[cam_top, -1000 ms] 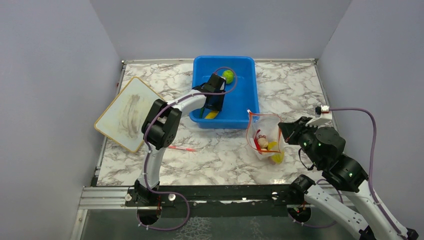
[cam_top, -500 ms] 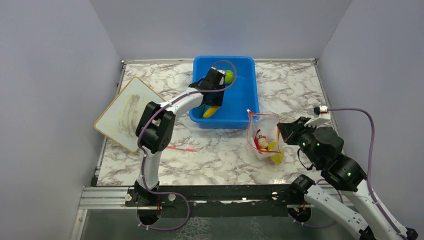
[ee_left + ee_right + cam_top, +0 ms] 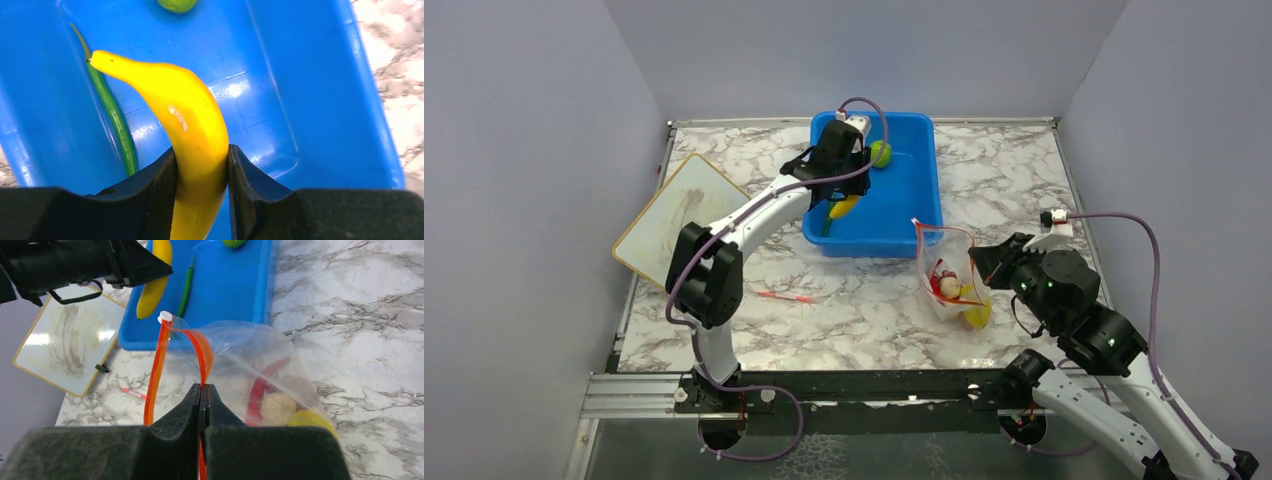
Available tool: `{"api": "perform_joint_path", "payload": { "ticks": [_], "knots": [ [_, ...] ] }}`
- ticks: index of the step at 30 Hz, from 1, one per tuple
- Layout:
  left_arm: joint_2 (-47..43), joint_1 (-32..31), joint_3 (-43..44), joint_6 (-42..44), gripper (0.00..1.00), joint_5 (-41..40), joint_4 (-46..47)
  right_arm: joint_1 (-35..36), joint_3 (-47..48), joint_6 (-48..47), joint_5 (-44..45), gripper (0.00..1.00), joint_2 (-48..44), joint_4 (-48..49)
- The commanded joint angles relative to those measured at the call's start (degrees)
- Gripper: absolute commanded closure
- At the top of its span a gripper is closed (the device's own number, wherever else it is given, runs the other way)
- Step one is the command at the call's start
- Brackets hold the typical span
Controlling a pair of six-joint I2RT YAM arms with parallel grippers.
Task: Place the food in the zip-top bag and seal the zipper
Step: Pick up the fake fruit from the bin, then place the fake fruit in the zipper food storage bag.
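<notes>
On the table: blue tub at the back, zip-top bag just beside its near right corner, mouth up
Zip-top bag: floppy, slippery film; best held by the stiffer zipper, where the right gripper has its jaws pinched together on one lip
Banana: over the tub, clamped mid-body between the jaws of the left gripper; rigid, smooth, probably light
Hidden: bag contents blurred by film; lime cut off
</notes>
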Motion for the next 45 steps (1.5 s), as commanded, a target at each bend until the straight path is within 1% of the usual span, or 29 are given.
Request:
{"api": "perform_joint_path", "payload": {
  "ticks": [1,6,9,11,14,16,18,20,24,29,34,39,45],
  "knots": [
    [-6.55,-0.16,-1.88,-0.18,0.86,4.53,5.04,0.26,-0.81,1.15,-2.05,0.99,0.61,2.88],
    [-13.03,-0.16,-4.47,-2.85,0.86,9.57,8.09,0.26,-0.84,2.38,-3.42,0.99,1.50,3.31],
    [-17.03,-0.16,-7.48,-6.45,0.85,13.61,11.71,0.26,-0.91,3.04,-3.81,0.99,1.89,3.71],
    [-20.19,-0.16,-11.27,-11.14,0.85,17.16,17.61,0.26,-1.13,3.70,-3.92,0.99,2.11,4.12],
    [-24.17,-0.21,-20.55,-21.33,0.84,21.51,30.45,0.23,-1.61,5.18,-4.07,0.99,2.34,5.69],
    [-25.25,-0.41,-24.98,-27.51,0.84,24.06,38.23,0.19,-1.86,6.23,-4.46,0.99,2.67,6.87],
    [-25.21,-1.06,-25.67,-30.72,0.84,26.08,40.45,0.26,-1.83,7.09,-4.63,0.99,3.15,7.21],
    [-25.19,-2.51,-25.82,-31.51,0.84,26.88,42.00,0.25,-1.84,8.18,-4.70,0.99,3.53,7.53],
    [-26.04,-5.06,-26.37,-33.28,0.84,26.53,45.74,0.26,-2.33,10.04,-4.99,0.99,3.74,8.67],
    [-27.80,-8.33,-27.97,-37.47,0.84,23.25,50.52,0.21,-2.31,11.60,-4.84,0.99,3.79,8.86],
    [-28.78,-12.76,-29.01,-38.45,0.84,17.74,51.83,0.24,-2.79,12.30,-4.90,0.99,3.76,9.68],
    [-28.09,-14.56,-30.65,-38.79,0.84,14.16,52.53,0.26,-3.43,12.32,-5.93,0.99,3.13,10.78],
    [-26.54,-16.76,-33.67,-39.44,0.84,10.29,55.12,0.24,-4.09,12.61,-5.84,0.99,2.31,9.74]
  ]
}}
